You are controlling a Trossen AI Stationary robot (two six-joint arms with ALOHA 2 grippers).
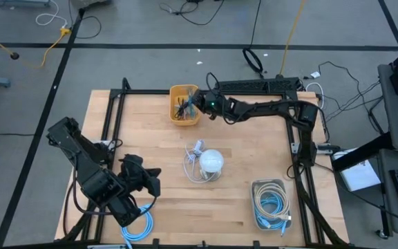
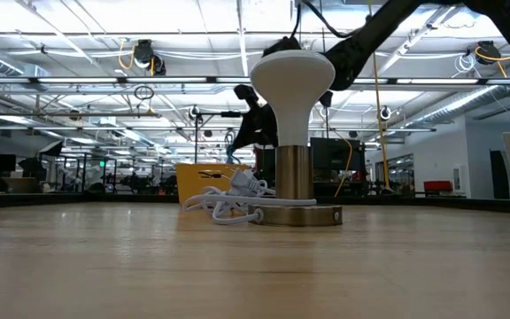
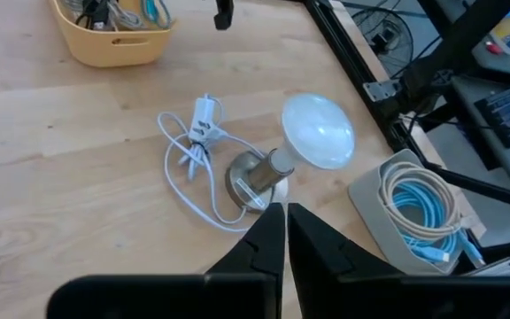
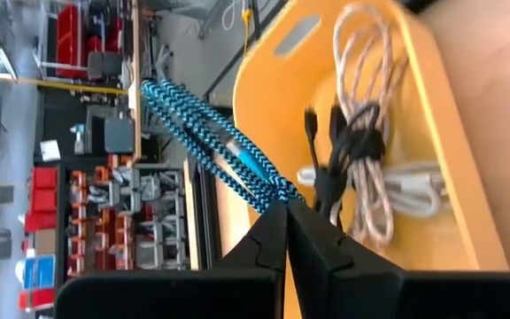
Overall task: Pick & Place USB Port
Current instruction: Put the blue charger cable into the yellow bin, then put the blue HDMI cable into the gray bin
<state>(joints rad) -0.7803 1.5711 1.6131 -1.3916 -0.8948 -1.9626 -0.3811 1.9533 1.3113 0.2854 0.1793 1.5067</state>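
My right gripper (image 4: 286, 206) reaches across the table's far side and is shut on a blue braided cable (image 4: 204, 128) over the yellow bin (image 1: 184, 104). Inside the yellow bin (image 4: 414, 115) lie a white-pink braided cable (image 4: 370, 106), a black cable and a white cable. In the low view my right gripper (image 2: 255, 120) hovers above the yellow bin (image 2: 206, 182). My left gripper (image 3: 286, 221) waits shut near the table's near-left corner (image 1: 149, 183). My right gripper pinches the blue braided cable between its two fingers at a bundle of several strands (image 4: 273, 188) beside the fingertips. The looped strands run away from the fingertips, lifted over the yellow bin's rim. How far back the cable reaches between the fingers is hidden.
A white dome lamp (image 1: 211, 162) stands mid-table on a metal base, with a bundled white cord (image 1: 195, 160) beside it. A grey bin (image 1: 271, 202) of blue and white cables sits near the right edge. Another blue cable (image 1: 137, 232) lies at the near-left edge.
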